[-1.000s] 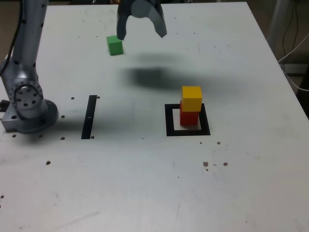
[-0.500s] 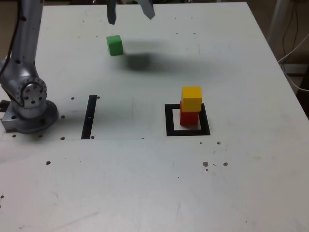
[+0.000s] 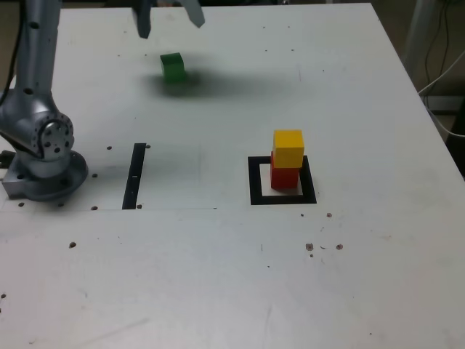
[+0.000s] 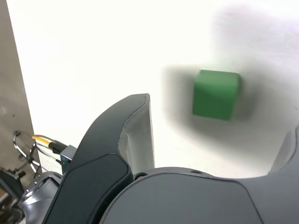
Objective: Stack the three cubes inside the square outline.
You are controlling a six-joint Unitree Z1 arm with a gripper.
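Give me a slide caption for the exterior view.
Open gripper above the green cube; yellow cube on red cube inside the square outline.

Silver-grey arm (image 3: 36,109), round base, dark curved jaws.

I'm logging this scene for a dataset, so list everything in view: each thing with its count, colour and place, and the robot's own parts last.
Small green cube: one, green, alone on the table at the far side, under the gripper's shadow.
Small yellow cube: one, yellow, on top of the red cube.
Small red cube: one, red, inside the square outline, under the yellow one.
Thick black square outline: one, black with white centre, flat, toward the exterior view's right.
Thin black strip: one, black, flat, near the arm's base.
White table: one, white, speckled with small dark marks.
Cables: dark, off the table at the exterior view's right edge.
Arm base: one, grey metal, exterior view's left.
Gripper: one, dark, open, empty, above the green cube.
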